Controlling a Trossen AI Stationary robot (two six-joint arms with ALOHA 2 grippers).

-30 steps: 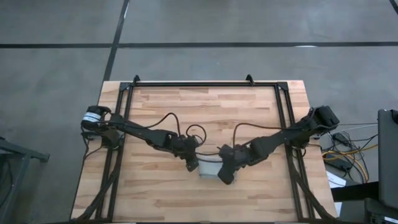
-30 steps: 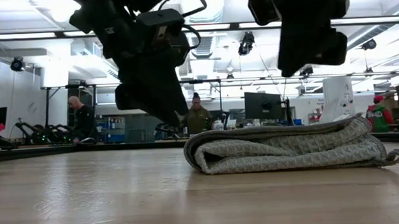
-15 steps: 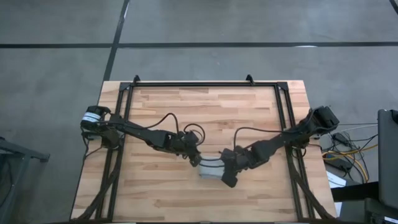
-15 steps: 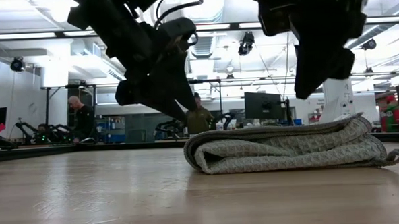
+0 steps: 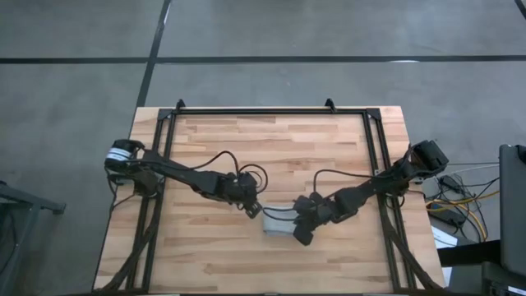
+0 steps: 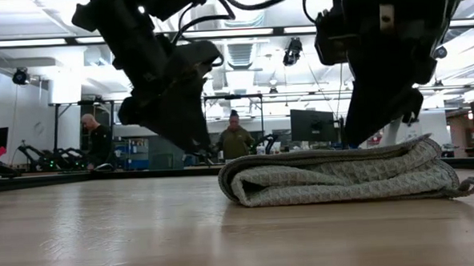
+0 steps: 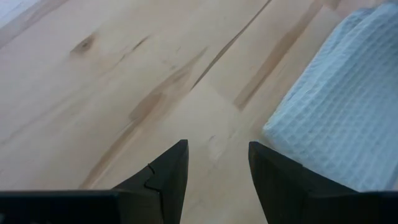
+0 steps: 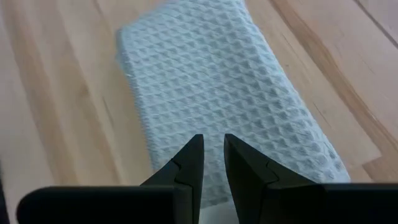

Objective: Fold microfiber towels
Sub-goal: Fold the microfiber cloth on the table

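Nearest on the pale wooden worktop (image 6: pixel 105 235) lies the microfiber towel (image 6: pixel 339 175), a soft waffle-weave cloth folded into a thick oblong bundle, its rounded fold facing the left tool (image 7: pixel 214 163). That tool hangs empty, fingers apart, beside it. Above the towel, the right tool (image 8: pixel 213 155) hovers, nearly closed, gripping nothing. Farther back, people stand in the room.

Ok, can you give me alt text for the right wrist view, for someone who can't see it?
A folded grey-green waffle-weave towel lies on the wooden table, seen from above past the right gripper. The gripper's two dark fingers point at the towel's near end with only a narrow gap between them, and nothing is in that gap.
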